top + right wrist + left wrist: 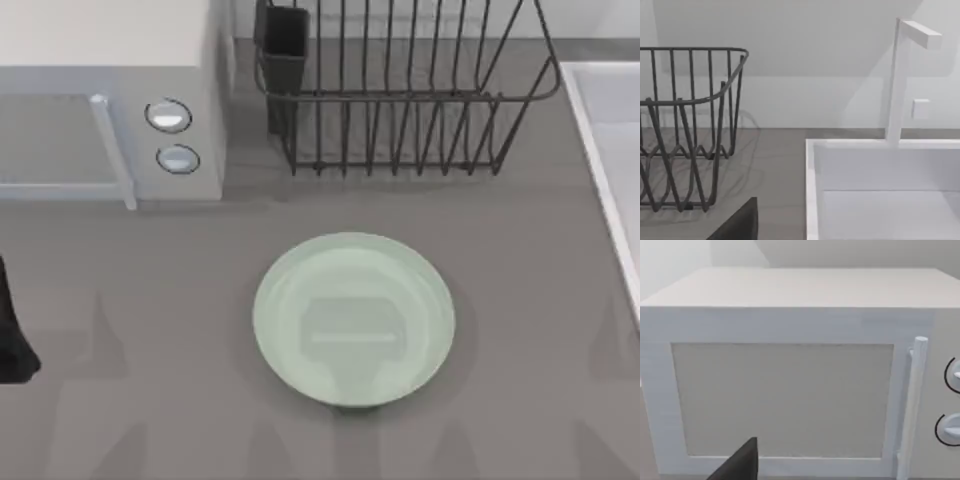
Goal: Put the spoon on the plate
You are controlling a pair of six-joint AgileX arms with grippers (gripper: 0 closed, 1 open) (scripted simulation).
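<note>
Top view: mint-green plate [353,318] sits mid-surface, bare; spoon unseen. Left arm [12,335] waits at left edge, pincer state unclear. Best first step: find the spoon.

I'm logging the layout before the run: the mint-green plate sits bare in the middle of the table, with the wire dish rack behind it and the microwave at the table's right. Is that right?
Not quite. The microwave stands at the table's left, not its right, as the top view shows. The rest holds: the plate lies bare mid-table with the wire dish rack behind it.
</note>
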